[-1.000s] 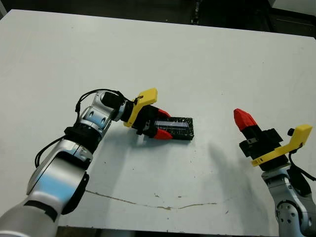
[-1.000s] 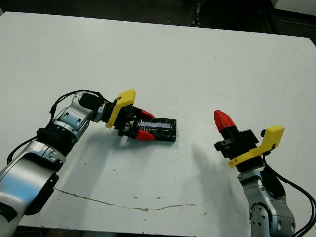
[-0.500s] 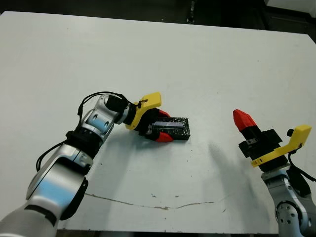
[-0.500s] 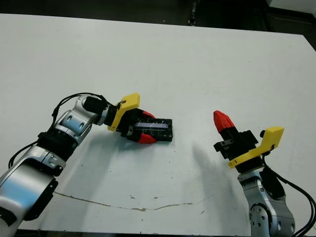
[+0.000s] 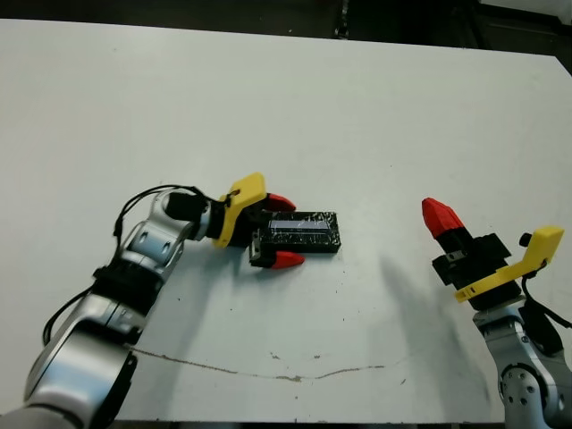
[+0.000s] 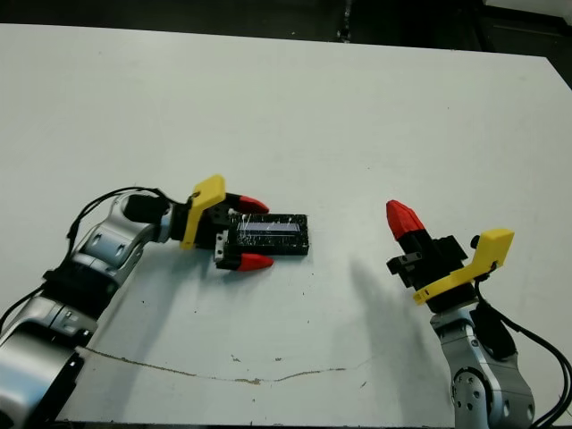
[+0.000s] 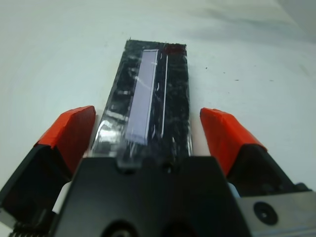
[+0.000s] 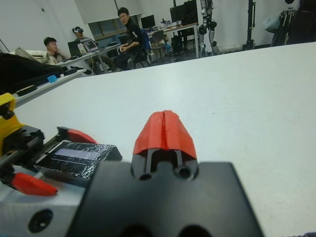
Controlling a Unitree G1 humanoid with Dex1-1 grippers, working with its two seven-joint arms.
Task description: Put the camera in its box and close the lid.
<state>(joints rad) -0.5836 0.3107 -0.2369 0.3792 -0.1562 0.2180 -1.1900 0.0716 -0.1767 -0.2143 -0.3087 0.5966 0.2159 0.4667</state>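
The lid (image 5: 299,231), a glossy crinkly black slab with a pale strip, lies flat on top of the box, left of the table's middle. Of the box only a dark side wall (image 5: 308,251) shows. The camera is hidden. My left gripper (image 5: 284,231) is open and straddles the lid's left end, with one red fingertip (image 7: 74,131) on each long side and a gap to the lid. In the left wrist view the lid (image 7: 150,89) runs straight away from the gripper's body. My right gripper (image 5: 440,214) is shut and empty, raised at the right, well clear of the box.
A thin dark scratch (image 5: 268,371) runs along the table near its front edge. White tabletop lies between the box and my right gripper. Beyond the table's far side, people (image 8: 123,29) sit at desks.
My left gripper's fingers have spread apart from the sides of the lidded box, and the left arm has drawn back a little to the left. The right arm has not moved.
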